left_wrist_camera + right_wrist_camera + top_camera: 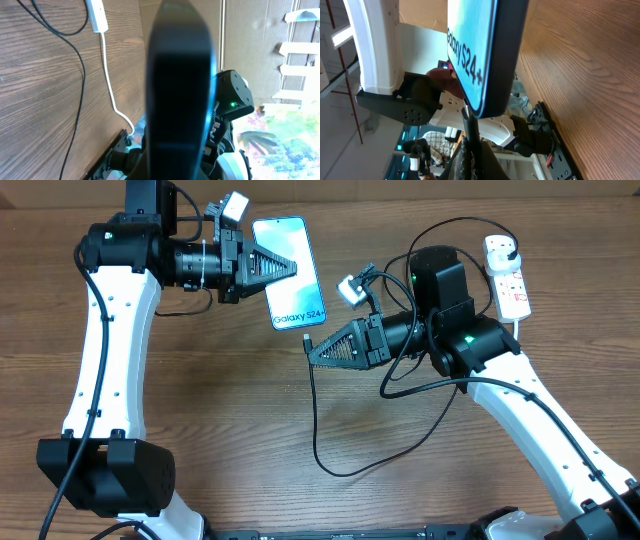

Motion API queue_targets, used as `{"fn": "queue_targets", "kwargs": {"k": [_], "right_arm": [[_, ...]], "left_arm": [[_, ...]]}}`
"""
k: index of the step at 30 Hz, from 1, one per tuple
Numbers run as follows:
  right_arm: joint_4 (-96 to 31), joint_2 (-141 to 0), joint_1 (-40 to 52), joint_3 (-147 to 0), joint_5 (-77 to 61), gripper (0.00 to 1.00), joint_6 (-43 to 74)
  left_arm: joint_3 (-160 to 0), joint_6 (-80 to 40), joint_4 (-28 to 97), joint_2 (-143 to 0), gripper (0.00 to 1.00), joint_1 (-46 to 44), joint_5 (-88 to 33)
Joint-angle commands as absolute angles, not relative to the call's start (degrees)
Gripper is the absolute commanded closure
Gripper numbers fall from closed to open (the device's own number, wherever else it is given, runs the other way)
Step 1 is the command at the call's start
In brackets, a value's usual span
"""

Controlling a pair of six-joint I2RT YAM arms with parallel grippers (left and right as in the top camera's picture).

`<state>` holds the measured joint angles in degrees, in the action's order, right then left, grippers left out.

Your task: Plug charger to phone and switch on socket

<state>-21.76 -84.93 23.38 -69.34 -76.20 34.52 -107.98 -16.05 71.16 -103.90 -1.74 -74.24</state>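
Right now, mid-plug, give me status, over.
Left fingers shut on phone. Right fingers shut on charger, tip at phone's bottom edge, seating unclear. Socket untouched, nothing seen blocking.

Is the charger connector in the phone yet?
Cannot tell: the charger tip meets the phone's bottom edge, but seating is unclear.
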Motion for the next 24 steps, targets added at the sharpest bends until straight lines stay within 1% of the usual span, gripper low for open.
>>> {"fn": "queue_targets", "kwargs": {"k": [1, 24], "right_arm": [[-21.3, -85.0, 23.2, -70.9, -76.6, 0.96, 34.3], [-21.1, -85.0, 23.2, -70.9, -76.6, 0.96, 34.5]], "left_arm": [[-108.1, -14.0, 71.7, -103.8, 0.96, -1.6, -77.8], [-108.1, -13.7, 71.8, -103.8, 0.96, -2.7, -76.0]]}}
